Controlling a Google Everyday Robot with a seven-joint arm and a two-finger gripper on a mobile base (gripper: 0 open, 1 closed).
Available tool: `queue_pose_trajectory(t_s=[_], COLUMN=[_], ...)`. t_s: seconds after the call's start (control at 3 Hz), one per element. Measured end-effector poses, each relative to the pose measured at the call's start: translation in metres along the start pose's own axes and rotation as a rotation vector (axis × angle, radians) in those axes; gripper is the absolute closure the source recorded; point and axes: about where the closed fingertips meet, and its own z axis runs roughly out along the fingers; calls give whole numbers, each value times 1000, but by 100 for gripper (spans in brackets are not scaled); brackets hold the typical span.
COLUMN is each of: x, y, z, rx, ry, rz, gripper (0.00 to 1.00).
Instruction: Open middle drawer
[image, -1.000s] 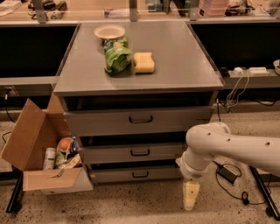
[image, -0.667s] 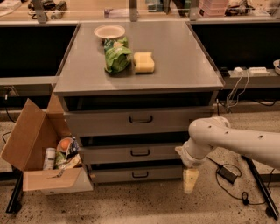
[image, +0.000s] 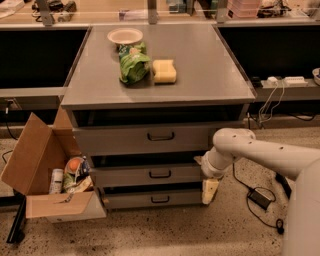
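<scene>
The grey cabinet (image: 235, 90) has three drawers stacked at its front. The middle drawer (image: 125, 176) is shut, with a small dark loop handle (image: 160, 174). The taller top drawer (image: 115, 140) is above it and the bottom drawer (image: 130, 199) below it. My gripper (image: 209, 192) hangs pointing down from the white arm (image: 260, 152). It is just off the cabinet's right front corner, level with the bottom drawer and right of the middle drawer's handle. It holds nothing that I can see.
On the cabinet top lie a white bowl (image: 125, 36), a green bag (image: 132, 64) and a yellow sponge (image: 164, 71). An open cardboard box (image: 35, 165) with bottles and packets stands left of the drawers. A power brick and cables (image: 260, 198) lie on the floor at the right.
My gripper has come down a little and moved slightly left, closer to the cabinet's right front corner. The drawers have not moved.
</scene>
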Motion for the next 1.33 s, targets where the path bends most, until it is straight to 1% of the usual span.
queue_pose_trajectory(t_s=[0.33, 0.67, 1.0, 1.33], x=[-1, -3, -9, -12], y=[-29, -43, -43, -35], z=[28, 46, 72, 78], rx=[8, 6, 24, 37], ry=[-26, -36, -117, -149], rz=[16, 30, 80, 94], gripper=[0, 0, 26, 51])
